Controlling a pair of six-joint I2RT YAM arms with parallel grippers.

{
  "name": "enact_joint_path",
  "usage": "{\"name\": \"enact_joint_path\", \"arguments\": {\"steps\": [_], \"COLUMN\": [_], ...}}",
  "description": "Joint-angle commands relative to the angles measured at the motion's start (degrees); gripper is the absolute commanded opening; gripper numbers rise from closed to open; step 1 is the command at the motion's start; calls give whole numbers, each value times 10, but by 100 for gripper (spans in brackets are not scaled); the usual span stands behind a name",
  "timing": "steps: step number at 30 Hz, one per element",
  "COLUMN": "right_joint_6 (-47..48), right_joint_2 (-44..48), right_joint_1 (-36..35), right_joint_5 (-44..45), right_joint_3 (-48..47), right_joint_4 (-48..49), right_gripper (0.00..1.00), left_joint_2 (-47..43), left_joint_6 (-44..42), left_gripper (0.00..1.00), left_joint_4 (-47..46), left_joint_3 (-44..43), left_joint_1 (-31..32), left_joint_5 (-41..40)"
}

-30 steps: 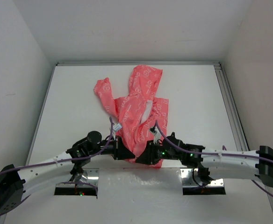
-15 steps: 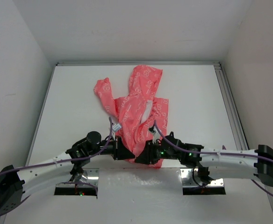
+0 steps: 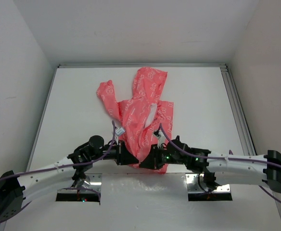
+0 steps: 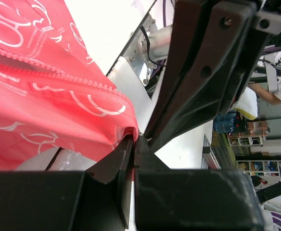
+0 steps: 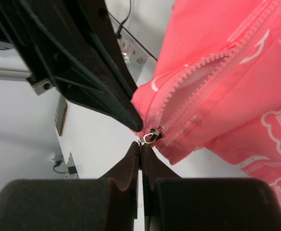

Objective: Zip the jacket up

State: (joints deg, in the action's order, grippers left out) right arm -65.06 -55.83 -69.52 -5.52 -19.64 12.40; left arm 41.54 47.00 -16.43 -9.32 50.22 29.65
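The coral-pink jacket [image 3: 141, 108] with white printed marks lies crumpled in the middle of the white table, hood far, hem near the arms. My left gripper [image 3: 130, 156] is shut on the jacket's bottom hem corner [image 4: 126, 127], pink fabric pinched between its fingers. My right gripper [image 3: 145, 161] faces it from the right, shut on the metal zipper pull [image 5: 150, 137] at the bottom of the zipper. The zipper teeth [image 5: 198, 91] are open above the slider, showing white lining. The two grippers almost touch.
The table's raised metal rail [image 3: 236, 110] runs along the right side, white walls stand on the left, right and far sides. Two metal base plates [image 3: 80, 185] sit at the near edge. Purple cables [image 3: 193, 156] trail along both arms.
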Motion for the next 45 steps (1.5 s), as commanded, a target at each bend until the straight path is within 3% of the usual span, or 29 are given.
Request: {"name": "enact_joint_path", "arguments": {"steps": [1,11,17,23,36,41,45], "right_joint_6": [-16,-69,-85,-98,-125,-141,-156], "right_joint_2": [23,39,57,61,64,73,88], "right_joint_1": [-3,-3,-3,-3,-3,-3,-3], "right_joint_5": [5,36,55,72,62,65,78], "right_joint_3": [-26,-3,14,30,55,77,97], "right_joint_4": [45,80,87,99,133,176,198], "right_gripper": [0,0,0,0,0,0,0], "left_joint_2": [-7,-23,-40,-66,-23,-10,-8], "left_joint_6": [1,11,30,66,105,105,107], "left_gripper": [0,31,40,43,47,36,35], "left_joint_4": [-5,-11,-26,-72,-192,-199,-200], "left_joint_3": [3,19,41,76,93,90,93], "left_joint_1": [7,7,7,7,7,8,11], "left_joint_5": [14,20,19,15,4,2,0]}}
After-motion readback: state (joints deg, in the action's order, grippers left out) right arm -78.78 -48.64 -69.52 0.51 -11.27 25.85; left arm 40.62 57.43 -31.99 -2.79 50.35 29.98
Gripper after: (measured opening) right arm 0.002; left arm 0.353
